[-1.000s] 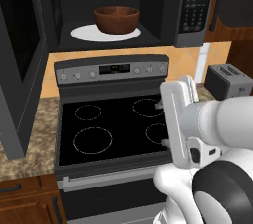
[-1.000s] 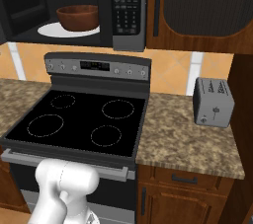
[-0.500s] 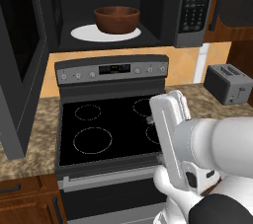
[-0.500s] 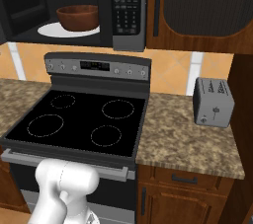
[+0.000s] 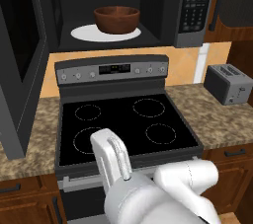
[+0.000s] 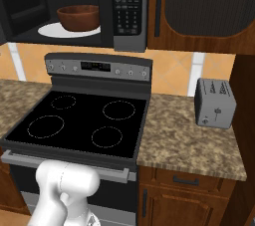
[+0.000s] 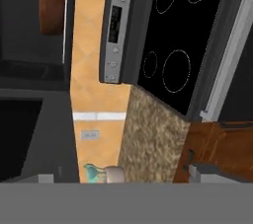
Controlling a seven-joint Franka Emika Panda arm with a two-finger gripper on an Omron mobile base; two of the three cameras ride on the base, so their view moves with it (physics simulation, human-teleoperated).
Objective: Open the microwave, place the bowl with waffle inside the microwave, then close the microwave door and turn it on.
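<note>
The microwave (image 5: 123, 11) hangs above the stove (image 5: 126, 124), and its door (image 5: 22, 60) stands swung out to the left, so the dark inside is open to both base views. The bowl (image 5: 117, 18) sits inside on the white turntable (image 5: 84, 33), toward the right of the cavity, upright; the right base view shows it the same way, bowl (image 6: 78, 17) on turntable (image 6: 50, 30), just left of the black keypad strip (image 6: 127, 8). From these angles the bowl's rim hides whatever is in it, so the waffle cannot be made out.

The keypad carries rows of small pale buttons and a display at the top, but the marks are too small to read. The stove's back panel (image 6: 97, 66) has a dark display with tiny lit characters, also unreadable, flanked by round knobs. No brand name can be read on any appliance.

The jaws stand wide and hold nothing: in the rolled hand view the two finger tips (image 7: 197, 172) rise far apart at the bottom edge, with granite surface (image 7: 153, 134), orange tiled wall and the stove's edge between and beyond them. The bowl (image 7: 52, 6) shows there as a brown shape at top left.

A grey toaster (image 6: 215, 103) stands on the surface right of the stove, near the wall. The white arm (image 5: 163, 188) lies low in front of the stove, well below the microwave.
</note>
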